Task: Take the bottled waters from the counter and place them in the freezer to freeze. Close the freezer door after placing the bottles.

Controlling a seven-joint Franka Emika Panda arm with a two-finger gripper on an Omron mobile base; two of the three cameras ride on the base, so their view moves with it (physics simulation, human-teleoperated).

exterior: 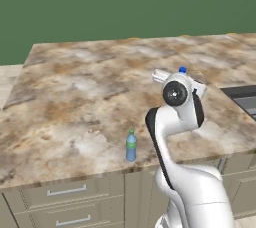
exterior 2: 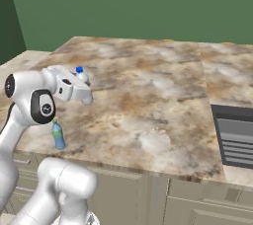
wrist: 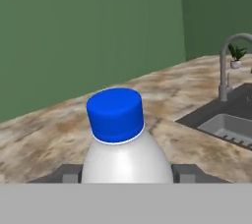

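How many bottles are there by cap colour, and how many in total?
Blue cap: 1, the whitish bottle between the fingers of the gripper.
Green cap: 1, the blue-tinted bottle standing near the front edge of the counter.
Total: 2 bottles.

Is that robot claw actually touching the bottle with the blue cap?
Touching. In the hand view the blue-capped bottle fills the space between the gripper fingertips, which press against both its sides with no gap.

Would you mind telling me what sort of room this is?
Most likely a kitchen: a marbled stone counter over drawers, and a sink with a curved tap.
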